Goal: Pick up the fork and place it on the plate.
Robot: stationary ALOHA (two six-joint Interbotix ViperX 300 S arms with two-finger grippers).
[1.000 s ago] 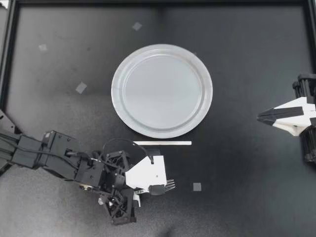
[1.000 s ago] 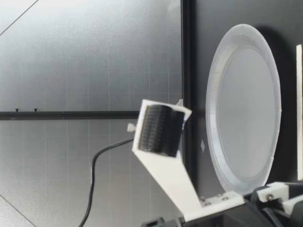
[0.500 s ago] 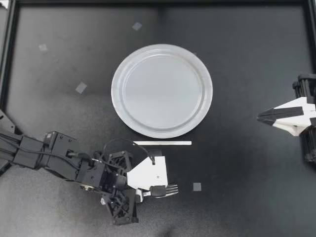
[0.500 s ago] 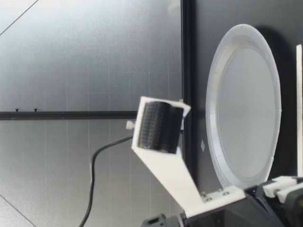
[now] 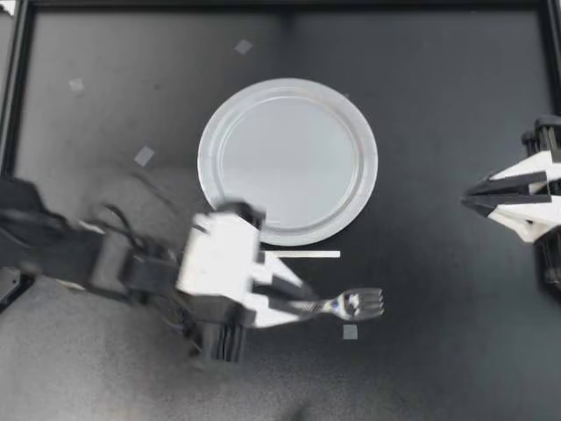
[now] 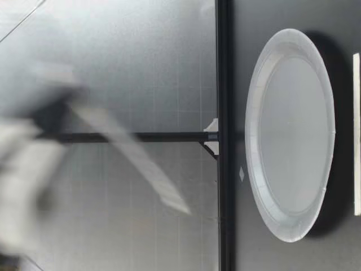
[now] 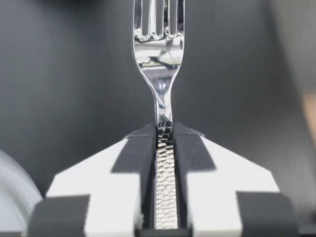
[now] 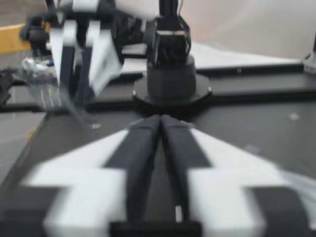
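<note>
My left tool (image 5: 302, 307) grips the fork (image 5: 351, 304) by its textured handle, 2 fingers pressed against either side. The tines project straight ahead of the tool, apparently clear of the worktop (image 5: 438, 105). The empty plate (image 5: 287, 162) lies close beside the tool, not ahead of it. Advised: swing sideways over the plate, keep the fork level, and lower before releasing. My right tool (image 5: 473, 195) is partly open, empty and well apart.
</note>
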